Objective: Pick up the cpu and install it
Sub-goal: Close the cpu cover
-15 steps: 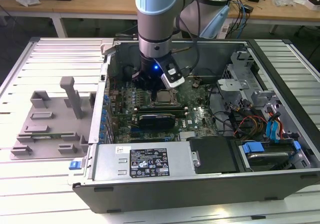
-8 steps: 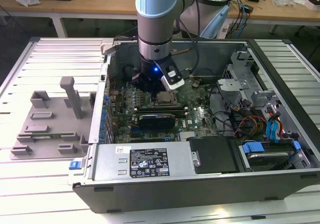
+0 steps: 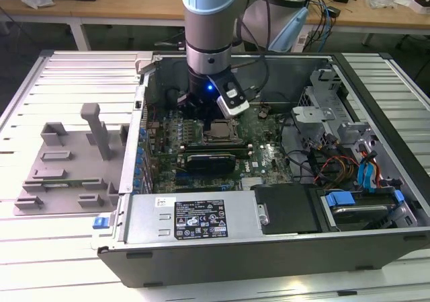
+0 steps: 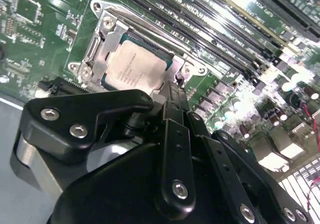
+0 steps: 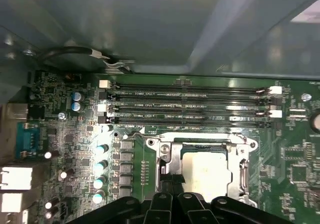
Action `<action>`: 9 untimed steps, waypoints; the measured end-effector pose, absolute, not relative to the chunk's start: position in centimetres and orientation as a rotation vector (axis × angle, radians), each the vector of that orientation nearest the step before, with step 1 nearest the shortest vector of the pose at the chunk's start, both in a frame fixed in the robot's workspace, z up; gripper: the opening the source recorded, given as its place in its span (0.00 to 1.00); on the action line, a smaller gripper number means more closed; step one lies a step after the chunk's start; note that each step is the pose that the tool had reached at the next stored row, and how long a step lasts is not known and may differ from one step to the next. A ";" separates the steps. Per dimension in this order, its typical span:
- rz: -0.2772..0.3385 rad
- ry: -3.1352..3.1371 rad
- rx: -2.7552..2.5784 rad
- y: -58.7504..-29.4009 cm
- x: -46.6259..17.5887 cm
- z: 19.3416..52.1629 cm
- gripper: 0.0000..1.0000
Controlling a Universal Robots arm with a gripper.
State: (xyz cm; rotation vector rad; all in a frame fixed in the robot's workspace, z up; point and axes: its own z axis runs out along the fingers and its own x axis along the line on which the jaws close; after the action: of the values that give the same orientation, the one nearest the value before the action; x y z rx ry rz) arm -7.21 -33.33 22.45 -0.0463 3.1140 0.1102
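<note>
Centrally, an open computer case [image 3: 376, 201] is laid on the slatted table [image 3: 60, 248], a grey tray [image 3: 67, 167] at its nine o'clock. Inside, the cpu [image 4: 136, 64] is seated in its socket frame [image 5: 239, 176]. Directly above, the gripper [image 4: 167, 97] is held with fingers pressed together, gripping nothing.

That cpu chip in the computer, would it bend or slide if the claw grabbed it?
The cpu has a flat metal top, so it is probably stiff, not bendy. That smooth top might be slippery. It lies low inside the socket frame on the motherboard, so its thin edges probably give little to grab.
</note>
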 end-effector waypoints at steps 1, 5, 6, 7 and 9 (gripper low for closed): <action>0.111 3.114 -0.047 -33.3 -7.1 22.7 0.11; 0.111 3.119 -0.046 -33.3 -4.3 22.7 0.11; 0.111 3.119 -0.046 -33.3 -4.1 22.7 0.11; 0.111 3.120 -0.046 -33.3 -4.0 22.7 0.11; 0.111 3.120 -0.046 -33.3 -4.0 23.2 0.11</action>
State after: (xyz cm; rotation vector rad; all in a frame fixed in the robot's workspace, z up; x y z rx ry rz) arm -4.02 -33.32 23.20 -0.0460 3.1196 0.1108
